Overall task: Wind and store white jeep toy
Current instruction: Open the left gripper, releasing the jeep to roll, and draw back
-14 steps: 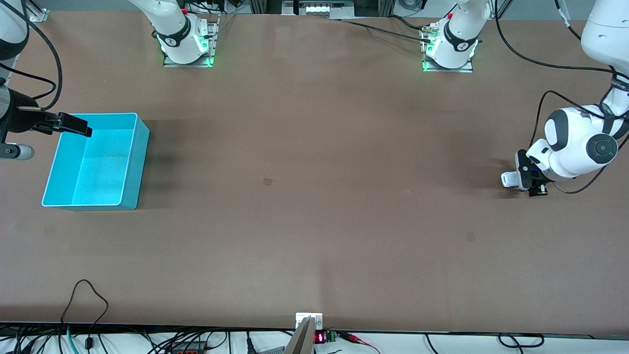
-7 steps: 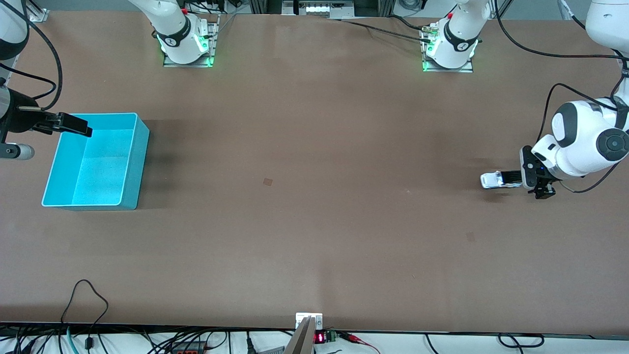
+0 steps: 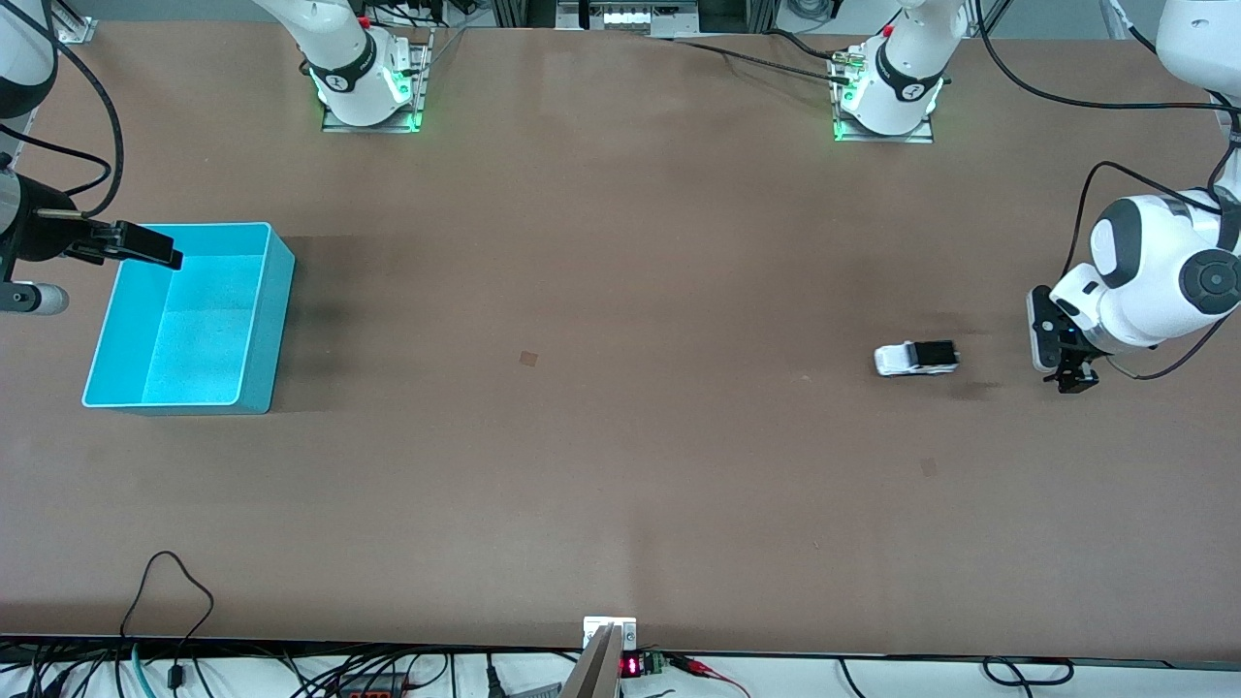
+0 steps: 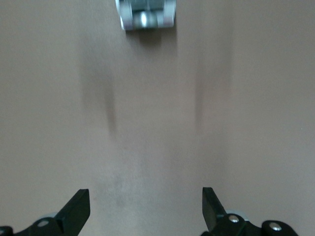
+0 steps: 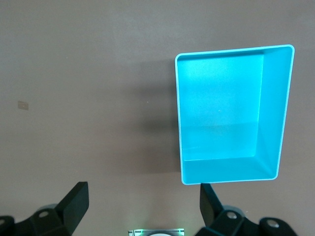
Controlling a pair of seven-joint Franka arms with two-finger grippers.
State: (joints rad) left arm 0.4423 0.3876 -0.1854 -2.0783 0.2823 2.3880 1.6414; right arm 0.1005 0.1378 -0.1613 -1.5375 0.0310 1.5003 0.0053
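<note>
Jaws apart, my left gripper (image 3: 1065, 361) is sitting at three o'clock of the freed white jeep toy (image 3: 915, 358); my right gripper (image 3: 145, 246), spread, is waiting over the empty turquoise bin (image 3: 274, 320), storing undone.

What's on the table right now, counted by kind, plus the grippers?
Jeep: 1, alone on the table toward the left arm's end
Bin: 1, turquoise, nothing in it
Grippers: 2, left gripper open by the jeep, right gripper open over the bin's rim
Total: 4
</note>
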